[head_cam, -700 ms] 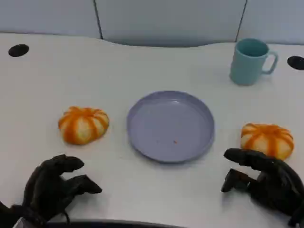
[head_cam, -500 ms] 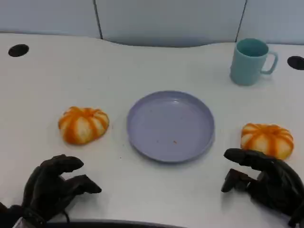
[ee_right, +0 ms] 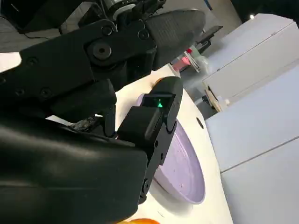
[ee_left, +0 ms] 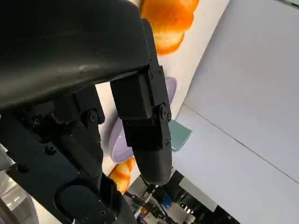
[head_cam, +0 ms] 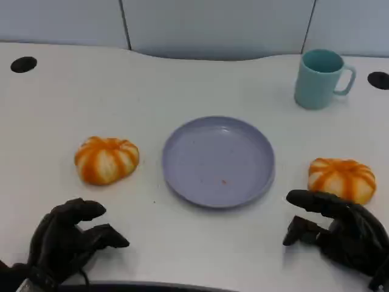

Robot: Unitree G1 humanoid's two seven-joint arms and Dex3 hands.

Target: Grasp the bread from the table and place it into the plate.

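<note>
Our right hand (head_cam: 340,234) is empty with fingers apart, just beside the bread (head_cam: 341,178). We should reach over it, squeeze softly, then lift toward the plate (head_cam: 218,161).

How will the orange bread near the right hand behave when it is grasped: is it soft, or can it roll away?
The bread on the right looks puffy and lobed, so it probably dents under firm fingers. Its low, flattened shape with a broad base suggests it will slide rather than roll if nudged. It is likely light for its size. The right hand is close to it, not yet touching.
</note>
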